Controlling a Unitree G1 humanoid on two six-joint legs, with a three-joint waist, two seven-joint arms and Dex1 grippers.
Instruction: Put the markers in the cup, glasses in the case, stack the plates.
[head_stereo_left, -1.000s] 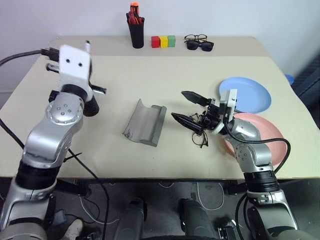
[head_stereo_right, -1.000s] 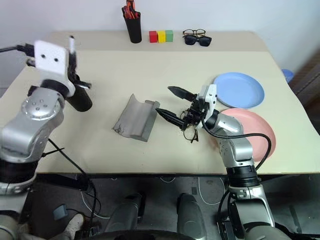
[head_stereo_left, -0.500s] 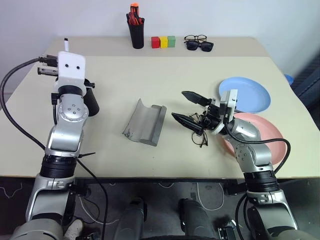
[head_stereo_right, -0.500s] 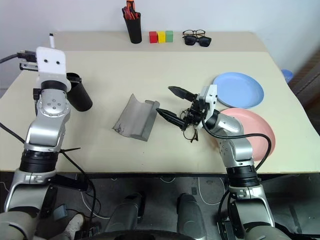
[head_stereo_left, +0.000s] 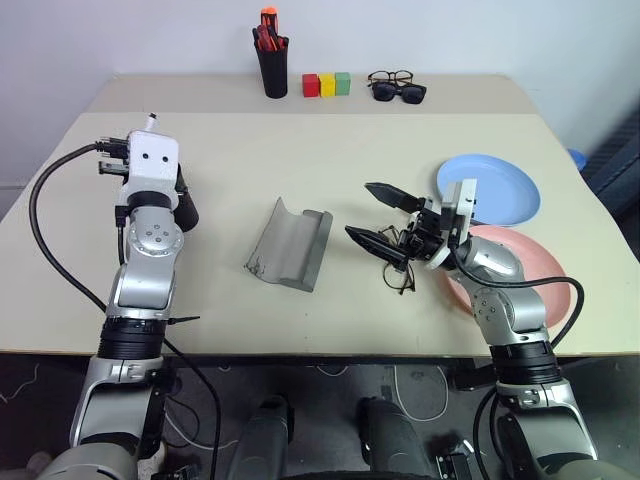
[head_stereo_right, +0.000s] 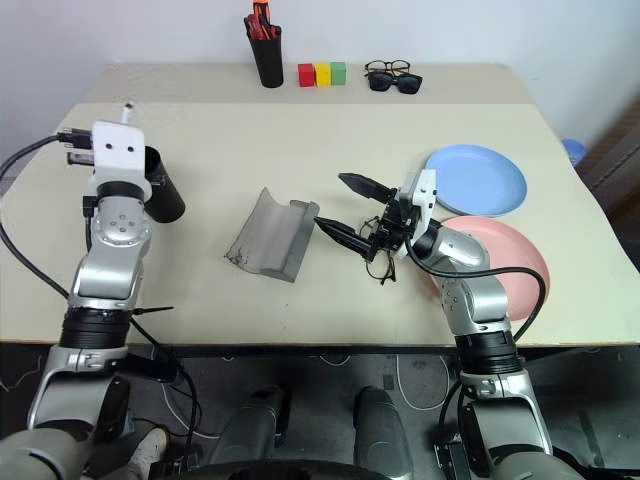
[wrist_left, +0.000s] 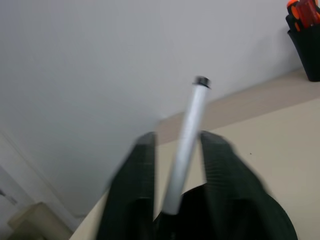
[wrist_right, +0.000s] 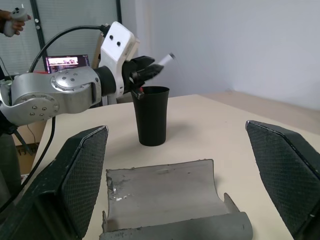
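Observation:
The white marker (wrist_left: 192, 115) with its black cap stands between my left gripper's (wrist_left: 178, 135) fingers, which are parted with a gap beside it. That gripper hangs just over the black cup (head_stereo_left: 186, 207) at the table's left. The grey case (head_stereo_left: 290, 245) lies open in the middle. My right gripper (head_stereo_left: 358, 210) stands open just right of the case, nothing between its fingers. The thin wire-rimmed glasses (head_stereo_left: 401, 277) lie on the table right under it. The blue plate (head_stereo_left: 490, 188) and the pink plate (head_stereo_left: 520, 265) lie side by side at the right. The red marker is in the black cup.
At the back edge stand a black pen holder (head_stereo_left: 271, 60) with orange-red pens, three coloured blocks (head_stereo_left: 327, 83) and two other pairs of spectacles (head_stereo_left: 398, 86). A person's hand (wrist_right: 12, 15) holds a controller beyond the table's left side.
My left arm has come down and swung in over the cup with the white marker. The right arm, case, glasses and plates have stayed put.

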